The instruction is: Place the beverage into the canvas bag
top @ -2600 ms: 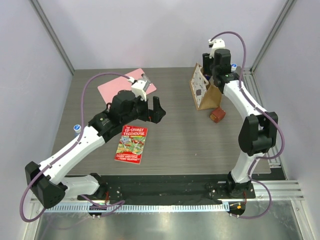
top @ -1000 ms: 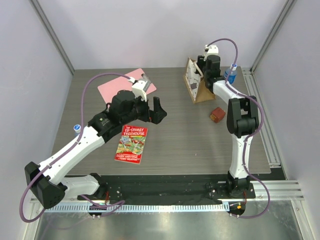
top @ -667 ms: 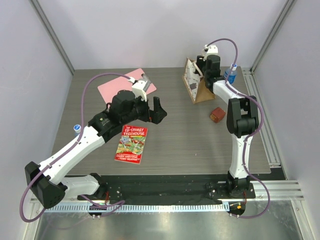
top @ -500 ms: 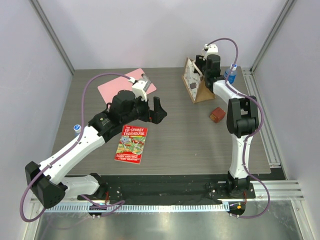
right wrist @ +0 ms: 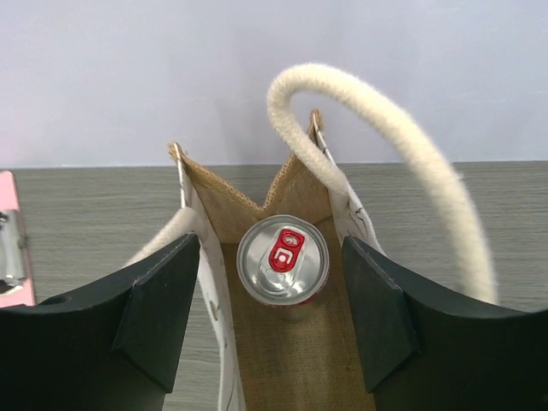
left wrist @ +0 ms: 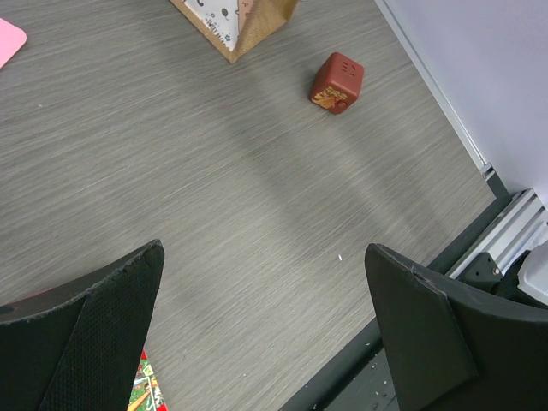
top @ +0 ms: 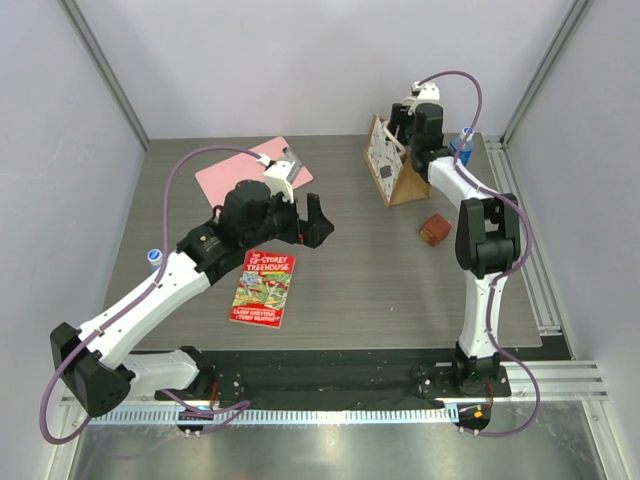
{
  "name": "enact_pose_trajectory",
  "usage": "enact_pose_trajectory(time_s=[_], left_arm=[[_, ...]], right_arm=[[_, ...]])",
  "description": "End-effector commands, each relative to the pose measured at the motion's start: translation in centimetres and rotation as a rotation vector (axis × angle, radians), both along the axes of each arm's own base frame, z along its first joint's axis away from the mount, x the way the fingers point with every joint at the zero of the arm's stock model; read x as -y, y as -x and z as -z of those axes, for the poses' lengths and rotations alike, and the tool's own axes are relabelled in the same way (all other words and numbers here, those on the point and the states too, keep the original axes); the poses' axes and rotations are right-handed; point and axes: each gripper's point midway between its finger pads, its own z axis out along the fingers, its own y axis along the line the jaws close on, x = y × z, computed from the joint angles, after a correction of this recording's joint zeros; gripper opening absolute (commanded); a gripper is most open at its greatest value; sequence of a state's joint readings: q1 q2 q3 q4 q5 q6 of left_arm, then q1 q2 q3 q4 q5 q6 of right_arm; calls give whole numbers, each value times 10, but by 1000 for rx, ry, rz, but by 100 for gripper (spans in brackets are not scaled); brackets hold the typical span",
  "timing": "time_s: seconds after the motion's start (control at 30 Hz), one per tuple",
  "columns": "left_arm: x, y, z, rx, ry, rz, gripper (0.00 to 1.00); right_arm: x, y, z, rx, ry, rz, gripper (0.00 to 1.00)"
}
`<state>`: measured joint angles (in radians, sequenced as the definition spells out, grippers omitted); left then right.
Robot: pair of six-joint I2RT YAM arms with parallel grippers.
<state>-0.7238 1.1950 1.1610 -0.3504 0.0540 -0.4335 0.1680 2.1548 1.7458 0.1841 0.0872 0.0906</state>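
Note:
The canvas bag [top: 393, 176] stands upright at the back right of the table, tan with a white dotted side and cream loop handles [right wrist: 394, 145]. The beverage, a silver can with a red tab [right wrist: 282, 259], stands upright inside the bag [right wrist: 282, 368]. My right gripper [top: 404, 128] hovers just above the bag's mouth, open, its fingers [right wrist: 163, 308] apart on either side of the can and not touching it. My left gripper [top: 311, 220] is open and empty over the middle of the table [left wrist: 265, 257]. The bag's lower corner shows in the left wrist view [left wrist: 235, 21].
A red-brown cube [top: 434, 229] lies right of the bag, also in the left wrist view [left wrist: 336, 83]. A pink clipboard [top: 250, 168] lies at the back left and a colourful book [top: 263, 287] in front of the left gripper. A blue-capped bottle [top: 462, 145] stands behind the right arm.
The bag has shifted left from where it stood at first. In the last second the right gripper rose a little above the bag. The left arm has not moved.

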Motion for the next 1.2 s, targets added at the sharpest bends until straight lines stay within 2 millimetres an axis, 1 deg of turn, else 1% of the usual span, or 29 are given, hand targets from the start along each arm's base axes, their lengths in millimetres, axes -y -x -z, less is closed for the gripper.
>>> enact_pose_trajectory(time_s=[0.0,0.03,0.1,0.13,0.17,0.2,0.23,0.3,0.33,0.37,0.4,0.43,0.47,0.5,0.53,0.57,0.6,0.63,0.77,0.8,0.83,0.87,0.9,0.93,0.97,1.0,1.07,1.1,1.17], left_arm=[[0,-4,-25,60,36,-5,100],[-1,-4,-25,62,34,-7,100],[-1,-4,-26,66,34,-8,100],[-1,-4,-26,66,34,-10,100],[-2,-5,-26,67,33,-12,100],[-2,-5,-27,69,33,-13,100],[-2,-5,-26,67,33,-13,100],[-2,-4,-26,66,34,-11,100],[-1,-4,-27,67,35,-8,100],[-1,-4,-27,67,36,-7,100],[-1,-3,-28,66,38,-6,100],[-1,-3,-29,69,40,-6,100],[-2,-2,-30,72,41,-5,100],[-3,-2,-31,73,44,-7,100],[-3,-1,-32,75,47,-6,100],[-3,0,-33,77,47,-3,100],[-3,0,-32,75,48,-2,100],[-3,-1,-32,76,46,-4,100],[0,-1,-30,63,49,3,100],[1,-1,-29,59,49,7,100],[1,-1,-29,60,50,9,100],[1,-1,-30,59,53,8,100],[0,0,-32,64,57,8,100],[0,1,-32,66,57,10,100],[-1,1,-32,67,56,7,100],[0,1,-32,66,56,9,100],[-1,1,-33,68,57,7,100],[-1,1,-33,68,57,7,100],[-1,1,-32,67,55,6,100]], right_arm=[[11,25,-149,233,-93,68,73],[16,29,-155,233,-96,93,73],[22,42,-159,198,-97,120,73],[31,52,-174,211,-102,157,73],[35,59,-166,163,-92,181,73],[41,65,-167,147,-86,210,73],[54,76,-170,123,-72,256,73],[66,86,-174,103,-38,299,73],[73,92,-163,44,-7,322,74],[90,95,-174,50,7,390,75],[99,97,-174,32,24,421,76],[105,98,-159,-26,48,444,77],[117,99,-166,-24,47,472,78],[121,99,-165,-32,46,479,79],[126,100,-159,-60,51,488,80],[130,98,-157,-69,50,496,87],[138,98,-153,-84,51,509,89],[140,99,-148,-108,47,508,90],[150,94,-127,-168,20,481,90],[145,89,-116,-197,11,449,90],[157,90,-112,-214,5,464,89],[158,88,-107,-227,3,463,88],[161,85,-96,-251,2,459,88],[162,83,-93,-255,4,458,88],[163,81,-88,-265,5,456,87],[164,77,-75,-289,11,451,87],[165,72,-66,-306,22,436,87],[165,67,-55,-323,28,428,86],[162,61,-48,-334,37,391,86]])
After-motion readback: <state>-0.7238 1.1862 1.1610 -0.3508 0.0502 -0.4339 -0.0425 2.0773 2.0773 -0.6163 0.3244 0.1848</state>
